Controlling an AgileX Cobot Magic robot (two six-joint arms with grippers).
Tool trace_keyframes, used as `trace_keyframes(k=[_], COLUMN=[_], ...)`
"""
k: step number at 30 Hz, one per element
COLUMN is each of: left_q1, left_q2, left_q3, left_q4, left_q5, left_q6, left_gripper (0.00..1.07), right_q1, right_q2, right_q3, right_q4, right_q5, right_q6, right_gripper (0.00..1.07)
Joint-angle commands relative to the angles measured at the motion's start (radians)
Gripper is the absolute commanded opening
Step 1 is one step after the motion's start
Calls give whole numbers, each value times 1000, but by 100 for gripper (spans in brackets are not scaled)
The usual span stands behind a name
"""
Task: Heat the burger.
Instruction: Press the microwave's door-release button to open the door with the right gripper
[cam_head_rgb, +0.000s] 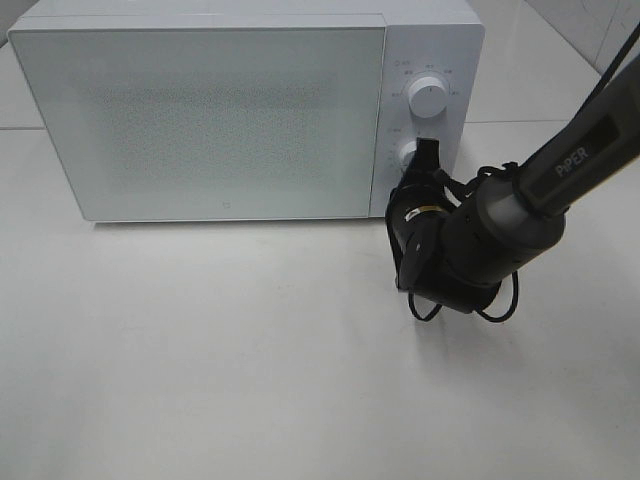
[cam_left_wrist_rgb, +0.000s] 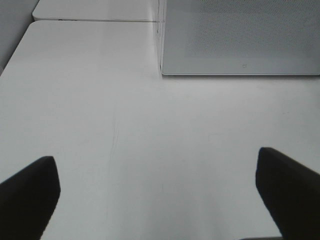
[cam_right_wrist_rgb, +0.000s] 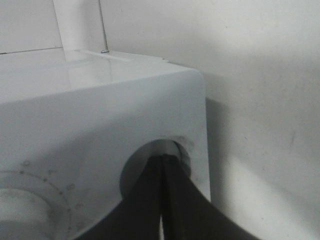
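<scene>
The burger is out of view in every frame. A white microwave (cam_head_rgb: 210, 110) stands at the back of the table with its door shut. My right gripper (cam_head_rgb: 428, 152) is shut, its black fingertips pressed together against the lower knob (cam_head_rgb: 408, 152) of the control panel. In the right wrist view the shut right gripper (cam_right_wrist_rgb: 162, 160) meets that round knob (cam_right_wrist_rgb: 135, 165), with nothing between the fingers. My left gripper (cam_left_wrist_rgb: 160, 200) is open over bare table, in front of the microwave's (cam_left_wrist_rgb: 240, 35) lower left corner; one finger (cam_left_wrist_rgb: 30, 192) shows at each side.
An upper dial (cam_head_rgb: 430, 97) sits above the lower knob on the panel. The white table (cam_head_rgb: 200, 350) stretches in front of the microwave. A black cable (cam_head_rgb: 495, 305) loops under the right arm's wrist. A seam (cam_left_wrist_rgb: 95, 20) between tables runs behind.
</scene>
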Motion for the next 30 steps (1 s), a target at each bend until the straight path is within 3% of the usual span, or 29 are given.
trace_keyframes(k=[1, 18, 30], left_q1=[2, 2, 2], left_q2=[-6, -6, -6], left_q3=[-1, -1, -1], left_q4=[-5, -5, -5], left_q5=[2, 2, 2], left_q6=[-5, -5, -5], left_gripper=[100, 100, 100], right_q1=[-31, -37, -14], right_q2=[3, 5, -72], right_q3=[-76, -120, -4], right_q4=[-65, -77, -74], right_q5=[-149, -111, -14], right_q6=[-34, -70, -80], right_gripper=[0, 0, 0])
